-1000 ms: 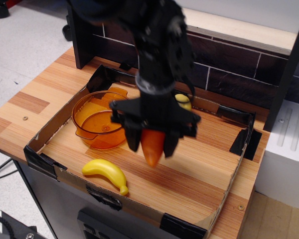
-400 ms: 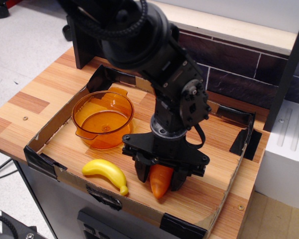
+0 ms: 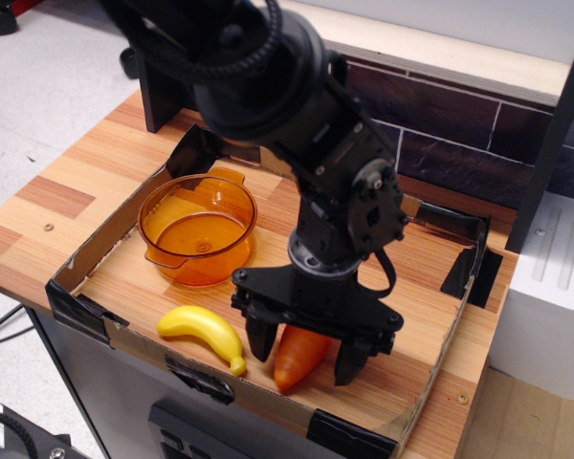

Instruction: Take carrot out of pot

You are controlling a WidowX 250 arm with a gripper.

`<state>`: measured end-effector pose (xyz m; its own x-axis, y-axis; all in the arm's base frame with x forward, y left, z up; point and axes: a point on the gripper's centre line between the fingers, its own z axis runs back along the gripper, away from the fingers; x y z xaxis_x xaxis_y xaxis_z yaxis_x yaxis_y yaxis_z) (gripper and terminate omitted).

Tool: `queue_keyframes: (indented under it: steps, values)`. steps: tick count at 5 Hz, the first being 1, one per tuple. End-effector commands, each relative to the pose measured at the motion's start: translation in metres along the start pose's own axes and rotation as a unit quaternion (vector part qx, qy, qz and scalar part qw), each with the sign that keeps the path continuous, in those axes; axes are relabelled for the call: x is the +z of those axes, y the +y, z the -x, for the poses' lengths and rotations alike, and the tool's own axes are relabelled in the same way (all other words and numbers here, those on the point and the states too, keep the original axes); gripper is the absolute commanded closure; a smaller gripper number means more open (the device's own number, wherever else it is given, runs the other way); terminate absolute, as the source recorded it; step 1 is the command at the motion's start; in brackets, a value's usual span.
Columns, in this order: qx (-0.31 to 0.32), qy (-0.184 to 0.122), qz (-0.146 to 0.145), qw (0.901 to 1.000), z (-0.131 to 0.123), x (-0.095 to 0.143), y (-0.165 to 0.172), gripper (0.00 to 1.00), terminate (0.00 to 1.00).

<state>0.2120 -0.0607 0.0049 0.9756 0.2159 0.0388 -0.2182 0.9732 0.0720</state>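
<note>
The orange carrot (image 3: 295, 361) lies on the wooden floor of the cardboard tray, near its front wall, tip pointing toward the front. My black gripper (image 3: 303, 358) stands over it with its two fingers spread wider than the carrot, one on each side; it looks open. The translucent orange pot (image 3: 153, 205) sits empty at the tray's back left, well apart from the carrot and the gripper.
A yellow banana (image 3: 203, 330) lies left of the carrot by the front wall. Low cardboard tray walls (image 3: 105, 239) with black taped corners ring the work area. A dark brick backsplash (image 3: 459, 143) stands behind, and a white unit (image 3: 555, 287) at the right.
The gripper carried the carrot from beside the pot down to the tray's front, lowered it to the floor, and its fingers have spread apart around it.
</note>
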Motion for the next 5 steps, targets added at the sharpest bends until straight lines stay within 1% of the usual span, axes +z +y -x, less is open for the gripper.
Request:
queue_keyframes:
  steps: [1, 2, 3, 4, 5]
  values:
    - [0.057, -0.031, 0.015, 0.9978, -0.018, 0.041, 0.009, 0.00, 0.00]
    - [0.084, -0.059, 0.038, 0.9940, -0.032, 0.083, 0.017, 0.00, 0.00]
    - [0.124, -0.086, 0.058, 0.9869, -0.044, 0.116, 0.029, 0.00, 0.00]
    - [0.126, -0.071, 0.063, 0.9875, -0.054, 0.128, 0.036, 0.00, 0.00]
    - [0.126, -0.071, 0.063, 0.9875, -0.054, 0.128, 0.036, 0.00, 1.00]
